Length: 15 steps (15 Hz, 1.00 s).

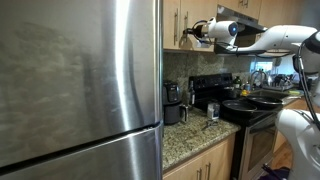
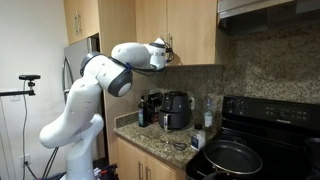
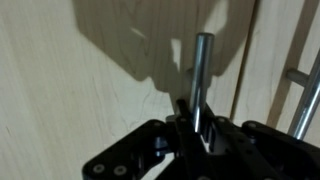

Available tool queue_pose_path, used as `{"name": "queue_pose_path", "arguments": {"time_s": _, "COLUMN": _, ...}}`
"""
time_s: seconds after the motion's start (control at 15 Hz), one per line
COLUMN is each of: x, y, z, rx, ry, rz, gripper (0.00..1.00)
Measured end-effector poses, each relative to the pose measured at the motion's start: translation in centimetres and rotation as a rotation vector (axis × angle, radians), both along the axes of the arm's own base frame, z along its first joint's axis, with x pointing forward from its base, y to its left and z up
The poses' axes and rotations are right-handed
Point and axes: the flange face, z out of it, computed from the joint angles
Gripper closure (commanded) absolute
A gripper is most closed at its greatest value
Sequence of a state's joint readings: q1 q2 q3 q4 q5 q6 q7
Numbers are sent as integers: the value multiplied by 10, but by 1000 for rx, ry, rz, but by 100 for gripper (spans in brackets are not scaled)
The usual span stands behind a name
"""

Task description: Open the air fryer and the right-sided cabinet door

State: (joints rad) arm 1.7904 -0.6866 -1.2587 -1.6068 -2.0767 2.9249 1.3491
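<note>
The air fryer (image 2: pixel 177 110) stands upright at centre frame on the countertop (image 2: pixel 140 135), drawer pushed in; a pan (image 2: pixel 232 157) sits on the stove (image 2: pixel 275 110) at lower right (contents not discernible). The right-sided cabinet door (image 2: pixel 190 30) fills the top centre, shut, its bar handle (image 3: pixel 203 65) running vertically; the gripper (image 3: pixel 197 128) is clamped on that bar's lower part. In the wrist view a door seam and the twin handle (image 3: pixel 305 90) lie just to the right; bare wood spreads to the left.
</note>
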Motion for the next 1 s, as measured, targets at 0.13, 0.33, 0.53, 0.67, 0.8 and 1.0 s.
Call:
{"name": "queue_pose_path", "arguments": {"time_s": 0.13, "x": -2, "y": 4, "z": 3, "rx": -12, "ry": 14, "rz": -30, "gripper": 100}}
{"name": "queue_pose_path", "arguments": {"time_s": 0.33, "x": -10, "y": 17, "z": 14, "rx": -26, "ry": 73, "rz": -133, "gripper": 100}}
{"name": "queue_pose_path", "arguments": {"time_s": 0.53, "x": -33, "y": 36, "z": 25, "rx": -31, "ry": 136, "rz": -308, "gripper": 100}}
{"name": "queue_pose_path", "arguments": {"time_s": 0.67, "x": -51, "y": 48, "z": 28, "rx": -15, "ry": 157, "rz": -437, "gripper": 100}}
{"name": "queue_pose_path", "arguments": {"time_s": 0.8, "x": -70, "y": 57, "z": 29, "rx": 9, "ry": 166, "rz": -565, "gripper": 100}}
{"name": "queue_pose_path", "arguments": {"time_s": 1.0, "x": -100, "y": 63, "z": 28, "rx": 42, "ry": 157, "rz": -754, "gripper": 100}}
